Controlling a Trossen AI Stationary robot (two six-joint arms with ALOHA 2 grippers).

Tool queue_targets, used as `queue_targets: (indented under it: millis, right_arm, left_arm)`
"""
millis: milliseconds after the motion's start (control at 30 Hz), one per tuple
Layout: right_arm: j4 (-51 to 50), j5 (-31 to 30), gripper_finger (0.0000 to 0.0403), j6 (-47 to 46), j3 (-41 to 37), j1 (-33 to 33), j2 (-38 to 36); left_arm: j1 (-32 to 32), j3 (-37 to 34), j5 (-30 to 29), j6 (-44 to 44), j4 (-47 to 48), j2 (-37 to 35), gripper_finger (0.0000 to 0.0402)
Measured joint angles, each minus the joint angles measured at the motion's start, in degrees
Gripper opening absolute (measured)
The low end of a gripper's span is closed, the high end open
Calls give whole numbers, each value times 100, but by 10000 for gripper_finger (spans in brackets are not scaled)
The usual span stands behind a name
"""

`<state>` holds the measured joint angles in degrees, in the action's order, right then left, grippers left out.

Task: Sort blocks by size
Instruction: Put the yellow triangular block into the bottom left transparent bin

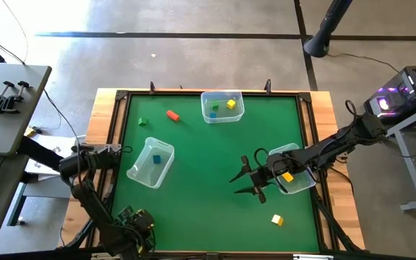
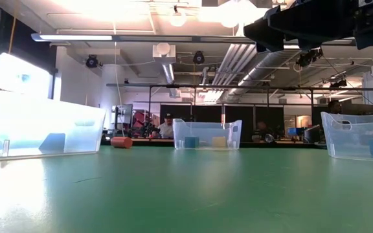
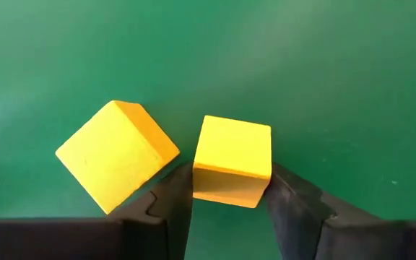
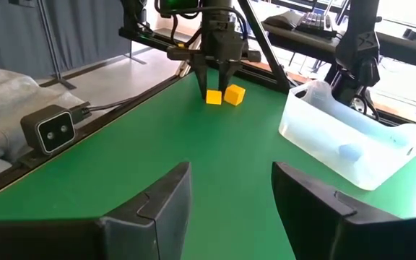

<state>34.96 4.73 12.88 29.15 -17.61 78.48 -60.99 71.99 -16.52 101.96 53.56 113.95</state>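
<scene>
The left gripper [image 4: 214,78] is reaching down at the bench's [image 1: 208,180] near left corner, its fingers [image 3: 170,198] pinching one yellow cube [image 3: 232,160], with a second yellow cube [image 3: 115,154] lying just beside it. The right gripper [image 1: 245,180] is hovering mid-bench with fingers spread, empty, beside a clear bin [image 1: 298,180] holding a yellow block [image 1: 287,176].

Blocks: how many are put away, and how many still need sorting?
Done: blocks sit in the far bin, left bin and right bin. In hand: the left hand grips a yellow cube, with a second cube beside it. Left: that one, plus a green block, a red block and a yellow block loose on the mat. The right hand hovers open.
</scene>
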Motion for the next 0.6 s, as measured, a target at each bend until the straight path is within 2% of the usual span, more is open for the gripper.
queue_targets:
  millis: [200, 433, 600]
  right_arm:
    - [-4, 0, 188, 0, 0, -2, 0]
    - [-20, 0, 188, -44, 0, -4, 0]
    - [-41, 0, 188, -63, 0, -4, 0]
  left_arm:
    - [5, 0, -237, 141, -53, 9, 127]
    - [63, 49, -1054, 292, -176, 48, 125]
    - [395, 255, -1540, 97, -171, -152, 124]
